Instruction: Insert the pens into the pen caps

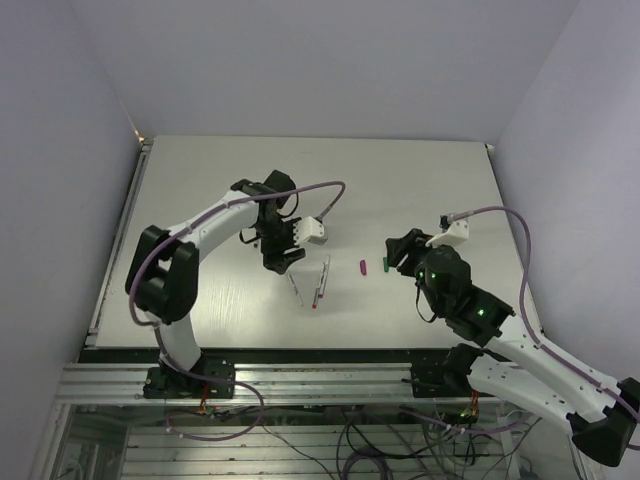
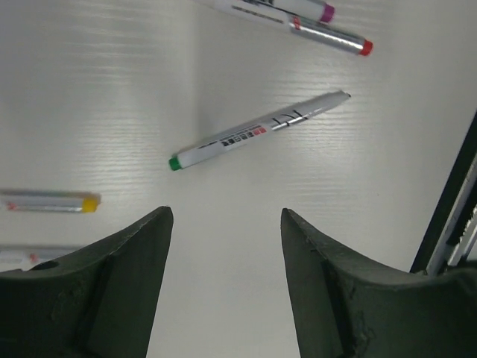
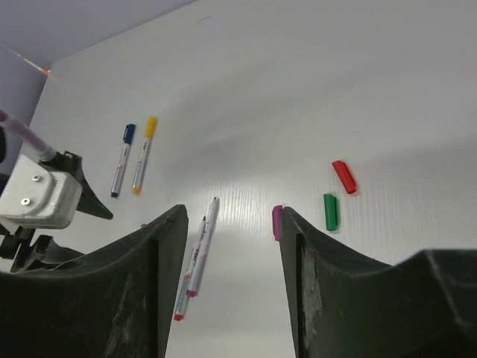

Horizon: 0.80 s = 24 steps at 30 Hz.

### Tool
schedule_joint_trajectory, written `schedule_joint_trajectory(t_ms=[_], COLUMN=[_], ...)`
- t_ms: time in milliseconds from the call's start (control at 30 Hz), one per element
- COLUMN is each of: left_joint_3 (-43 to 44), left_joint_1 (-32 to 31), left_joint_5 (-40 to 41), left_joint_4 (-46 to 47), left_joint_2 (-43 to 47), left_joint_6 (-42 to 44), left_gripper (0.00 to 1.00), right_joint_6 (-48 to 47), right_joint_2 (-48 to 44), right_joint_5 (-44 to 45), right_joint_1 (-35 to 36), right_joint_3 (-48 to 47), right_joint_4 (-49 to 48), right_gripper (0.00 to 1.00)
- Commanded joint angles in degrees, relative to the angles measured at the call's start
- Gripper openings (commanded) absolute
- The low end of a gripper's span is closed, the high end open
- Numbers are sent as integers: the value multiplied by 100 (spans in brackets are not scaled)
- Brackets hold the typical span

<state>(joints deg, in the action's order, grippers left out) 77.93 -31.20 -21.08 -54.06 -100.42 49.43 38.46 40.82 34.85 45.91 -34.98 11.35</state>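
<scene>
- The flat, pale grey table [image 1: 200,180] is seen from above, with the left arm reaching over its middle-left part.
- The left gripper [image 2: 227,216], with two dark, blunt plastic fingers, is held above the table with its jaws spread wide. Nothing is pinched between them.
- A thin grey-white pen with a yellow end [image 2: 48,201] is seen at the left edge of the left wrist view. In the right wrist view it lies flat just beside a like pen with a dark blue end [image 3: 121,160], the two nearly parallel and not touching.
- A thin grey-white pen with a green end [image 2: 257,132] lies flat and slanted on the table ahead of the spread left fingers, and is touched by neither.
- Further along, a pen with a magenta end [image 2: 298,9] and a pen with a red end [image 2: 332,37] are laid close side by side. Whether they touch cannot be told.
- To their right, three stubby plastic caps lie loose on the table, well apart from the pens. These are a magenta cap [image 3: 277,222], a green cap [image 3: 331,211] and a red cap [image 3: 343,176].
- The magenta cap is partly hidden behind one finger in the right wrist view. The green and red caps lie near each other but apart.
- The right gripper [image 3: 231,212], of the same dark build, is held over the table beside the caps with its jaws parted. Nothing is gripped.
</scene>
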Motion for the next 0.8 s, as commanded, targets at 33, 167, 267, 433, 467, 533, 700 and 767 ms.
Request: schedule_joint_trajectory(t_ms=[33,167,267,433,467,533,700,767], left_joint_3=[416,309,205,62,43,29,-78,-219], left_joint_1=[151,150,150,150,149,152,127,106], left_joint_5=[-1150,-1403,-1573,-1684,-1662,-1585,-1550,-1586], left_joint_4=[-1147,-919,-745,-500,-421,-291,8,245], left_joint_2=[-738,-793,-606,-409,-413,-501,-695,-633], left_joint_6=[1149,1213,1284,1330,1294,1181,1029,1026], left_gripper=[70,73,75,76,76,76,78,78], right_joint_6=[134,100,38,-77,-88,-93,-127,-143], right_joint_2=[-169,-215,-102,125,164,257,352,360], right_joint_5=[52,-13,-72,-344,-420,-545,-723,-791], right_joint_1=[-21,-21,-23,-24,-29,-26,-27,-22], right_joint_3=[26,101,90,118,139,153,153,185], right_joint_4=[209,95,86,-172,-237,-326,-396,-441], right_gripper=[51,50,49,47,46,46,44,43])
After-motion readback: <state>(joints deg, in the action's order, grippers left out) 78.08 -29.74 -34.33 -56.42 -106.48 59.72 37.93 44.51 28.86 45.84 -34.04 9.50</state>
